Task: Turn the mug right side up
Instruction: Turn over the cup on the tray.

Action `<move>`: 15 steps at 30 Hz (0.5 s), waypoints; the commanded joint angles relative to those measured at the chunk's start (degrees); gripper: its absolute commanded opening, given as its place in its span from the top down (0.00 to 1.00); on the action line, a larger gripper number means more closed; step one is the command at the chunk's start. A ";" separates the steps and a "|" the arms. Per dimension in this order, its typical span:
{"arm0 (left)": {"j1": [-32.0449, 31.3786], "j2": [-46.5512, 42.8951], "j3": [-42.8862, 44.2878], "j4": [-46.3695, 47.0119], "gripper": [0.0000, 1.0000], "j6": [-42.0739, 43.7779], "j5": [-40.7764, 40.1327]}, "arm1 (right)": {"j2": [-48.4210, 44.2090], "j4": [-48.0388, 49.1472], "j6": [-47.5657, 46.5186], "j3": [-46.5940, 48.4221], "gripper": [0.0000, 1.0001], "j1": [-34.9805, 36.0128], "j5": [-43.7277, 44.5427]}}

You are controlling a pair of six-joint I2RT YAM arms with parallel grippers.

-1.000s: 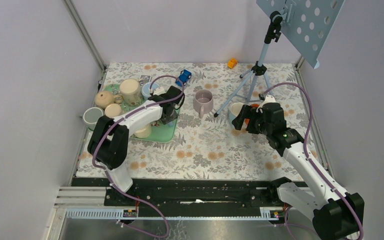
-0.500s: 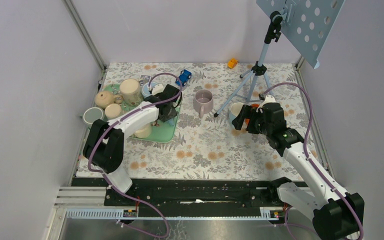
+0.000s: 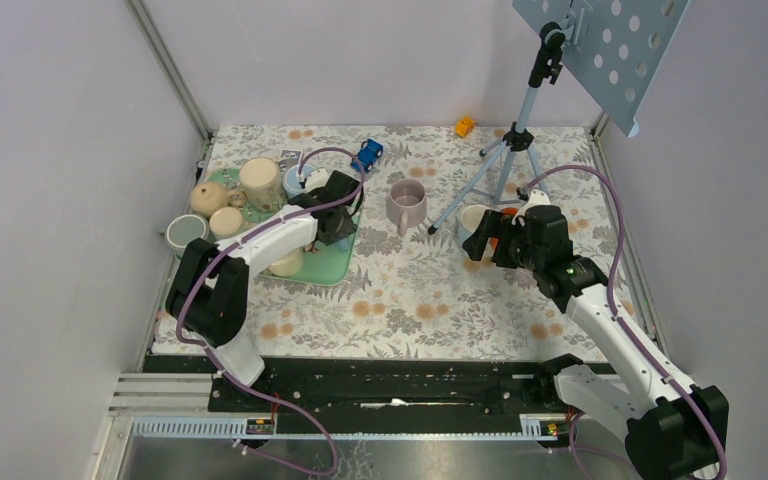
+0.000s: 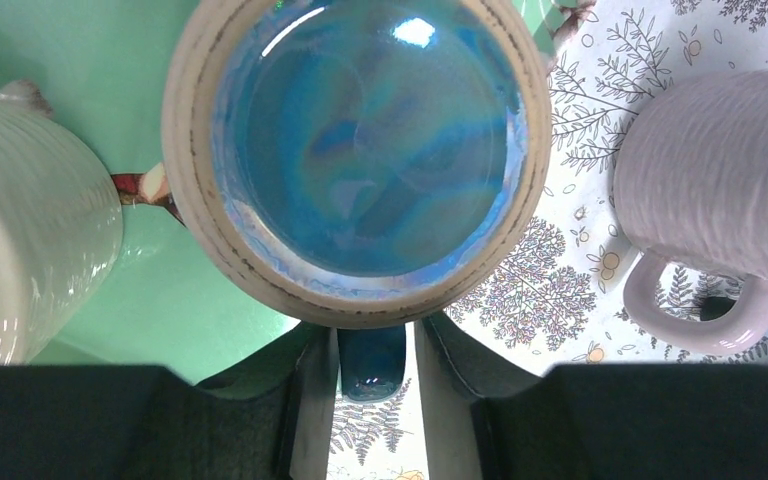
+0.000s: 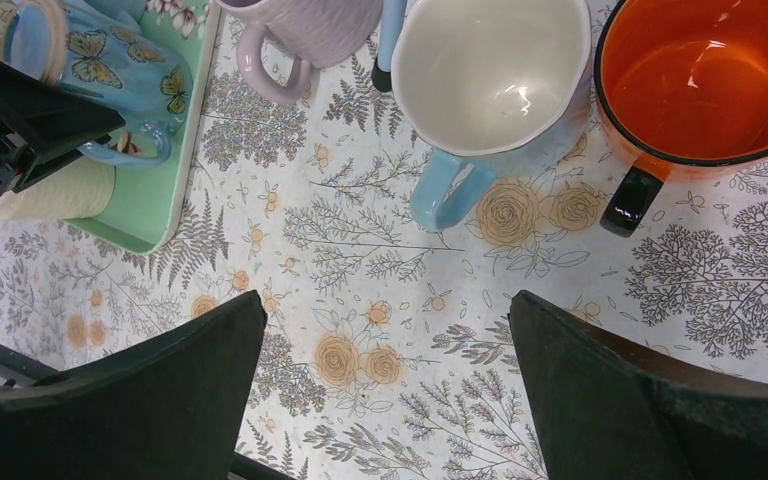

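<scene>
Overhead rear view; close downward wrist views, lilac mug [image 4: 720, 180] in both.

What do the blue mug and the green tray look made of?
Round blue butterfly mug: probably glazed ceramic; glossy iridescent underside with sharp highlights, speckled cream foot ring. Flat mint-green tray: likely plastic; smooth, evenly coloured, softly reflective.
</scene>
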 commanded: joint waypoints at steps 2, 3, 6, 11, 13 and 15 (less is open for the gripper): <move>0.38 -0.48 0.62 2.26 0.70 1.09 0.90 | -0.32 1.38 -0.66 0.06 0.00 -0.22 -0.84; 0.39 -0.36 0.73 2.31 0.73 1.14 0.93 | -0.28 1.38 -0.68 0.12 0.00 -0.22 -0.85; 0.55 -0.29 0.60 2.41 0.84 1.27 1.48 | -0.38 1.21 -0.67 0.28 0.00 -0.22 -0.97; 0.82 -1.98 0.40 2.77 1.00 2.01 2.51 | -0.35 1.20 -0.26 0.34 0.00 -0.27 -2.26; 0.82 -3.38 0.52 3.00 1.00 2.74 2.78 | -0.12 1.35 0.26 0.41 0.00 -0.21 -3.52; 0.82 -5.08 0.68 3.14 1.00 3.46 2.95 | 0.14 1.42 1.01 0.57 0.00 -0.22 -5.12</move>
